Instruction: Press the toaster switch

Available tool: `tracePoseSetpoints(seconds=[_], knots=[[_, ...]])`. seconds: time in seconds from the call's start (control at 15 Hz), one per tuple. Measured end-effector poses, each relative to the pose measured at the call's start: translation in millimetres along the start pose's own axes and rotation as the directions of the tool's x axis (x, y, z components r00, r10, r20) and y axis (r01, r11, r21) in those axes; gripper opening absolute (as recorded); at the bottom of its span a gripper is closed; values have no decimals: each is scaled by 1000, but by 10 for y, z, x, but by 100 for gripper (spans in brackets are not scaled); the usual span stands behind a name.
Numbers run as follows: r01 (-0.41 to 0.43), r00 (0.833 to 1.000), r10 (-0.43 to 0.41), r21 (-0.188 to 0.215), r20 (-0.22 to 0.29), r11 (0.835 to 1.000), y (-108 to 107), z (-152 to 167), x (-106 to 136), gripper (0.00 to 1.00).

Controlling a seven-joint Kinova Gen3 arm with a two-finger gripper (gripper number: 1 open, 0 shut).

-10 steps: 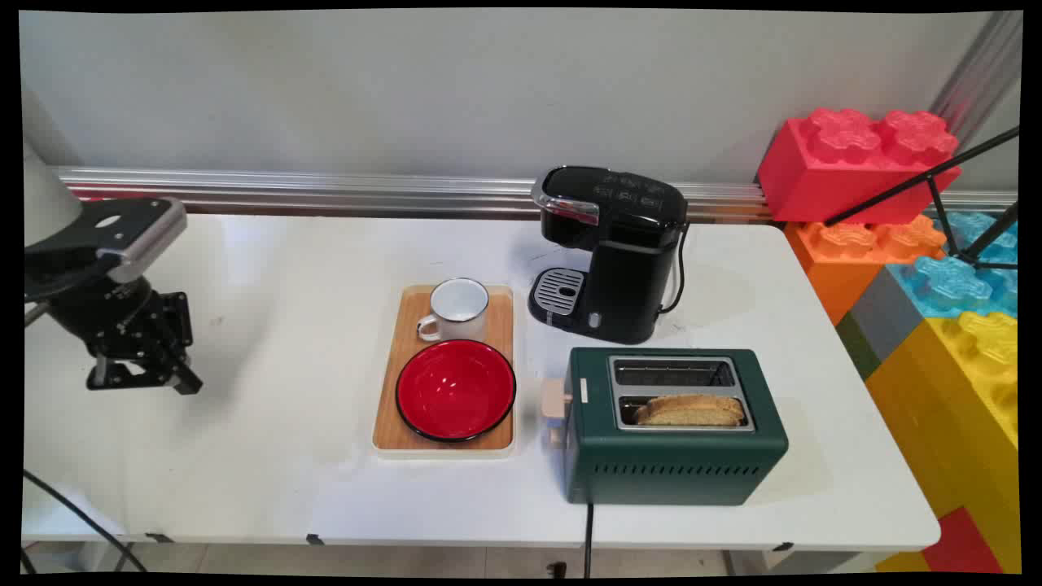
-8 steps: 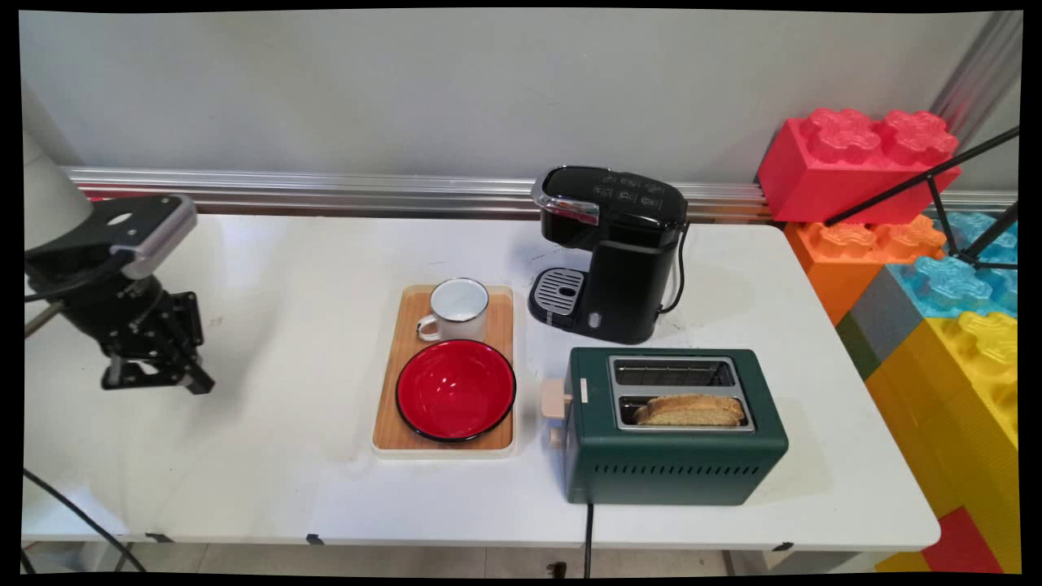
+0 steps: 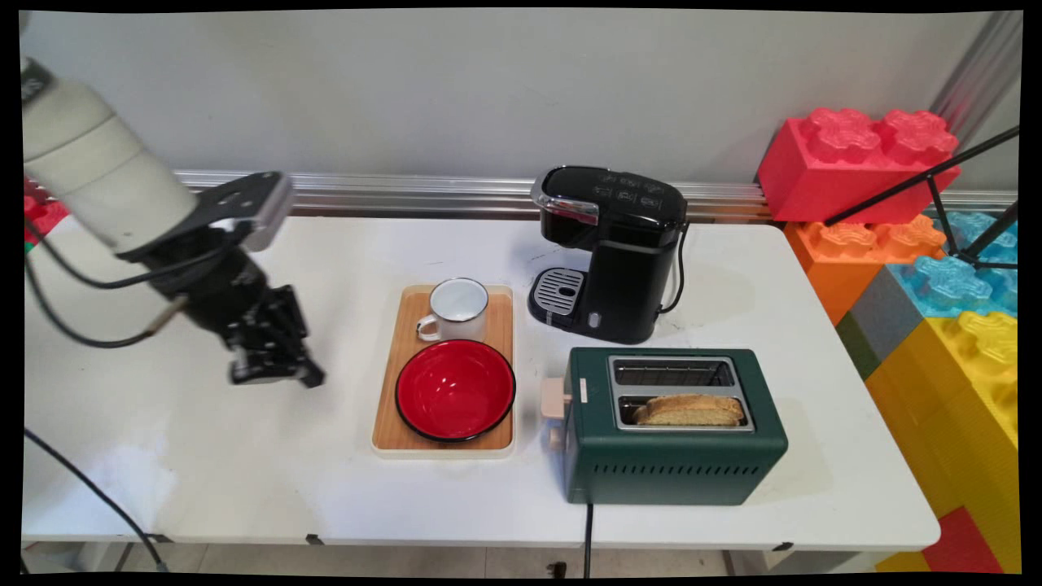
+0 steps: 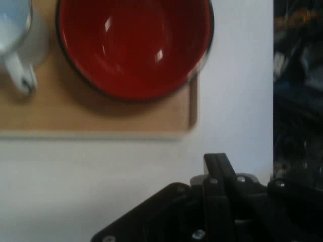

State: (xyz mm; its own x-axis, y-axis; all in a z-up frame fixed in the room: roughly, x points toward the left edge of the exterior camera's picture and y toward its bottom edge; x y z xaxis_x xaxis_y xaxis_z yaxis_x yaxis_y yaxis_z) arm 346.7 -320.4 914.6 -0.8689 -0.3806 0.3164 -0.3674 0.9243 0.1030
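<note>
White table (image 3: 244, 472), green toaster (image 3: 676, 456) with bread (image 3: 690, 409) in one slot, black coffee maker (image 3: 619, 252), wooden tray (image 3: 411, 317) holding red bowl (image 3: 456, 389) and white mug (image 3: 456, 309), black gripper (image 3: 273, 376) above bare table left of tray, empty, fingers pressed together

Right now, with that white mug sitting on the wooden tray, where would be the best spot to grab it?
Probably the rim. The white mug stands upright and open-topped, so one finger could go inside and one outside its thin wall, coming straight down from above. Its far side looks safest: the red bowl sits close on its near side, and the handle sticks out toward the tray's near-left.
</note>
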Motion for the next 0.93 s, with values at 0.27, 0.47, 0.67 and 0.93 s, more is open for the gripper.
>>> tracePoseSetpoints(seconds=[0.27,0.47,0.67,0.93], knots=[[26,998,-25,5,-61,1000,8,120,451,0],[36,995,-36,-1,-91,999,22,211,779,0],[36,994,-37,-7,-108,999,32,297,1051,0],[26,993,-27,-16,-112,1000,42,417,1363,0]])
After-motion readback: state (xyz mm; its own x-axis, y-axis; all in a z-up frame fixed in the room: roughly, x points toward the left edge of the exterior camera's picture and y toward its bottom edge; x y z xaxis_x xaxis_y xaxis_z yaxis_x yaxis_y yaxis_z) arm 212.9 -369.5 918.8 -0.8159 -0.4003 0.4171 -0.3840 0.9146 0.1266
